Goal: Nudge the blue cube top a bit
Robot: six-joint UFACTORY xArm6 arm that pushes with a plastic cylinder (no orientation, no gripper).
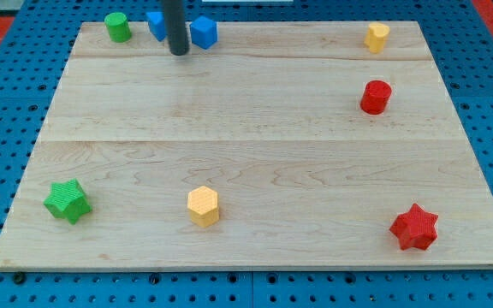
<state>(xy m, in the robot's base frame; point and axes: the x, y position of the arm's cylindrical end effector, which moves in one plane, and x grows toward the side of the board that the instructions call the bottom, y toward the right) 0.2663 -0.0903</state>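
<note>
Between two blue blocks (203, 32), my tip (179, 52).

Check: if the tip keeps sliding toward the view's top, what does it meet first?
Probably nothing: my tip sits between two blue blocks, one at its left, one at its right. Depth is unclear, though.

Only the rod (176, 26) shows of the arm: a straight, smooth cylinder, dark grey to near black, with a faint lighter sheen running down its length. It has no visible screws, cables or markings. Its upper part is cut off by the view's top, near the far edge of the board. My tip (179, 53) is a plain blunt end, the same width and colour as the shaft
</note>
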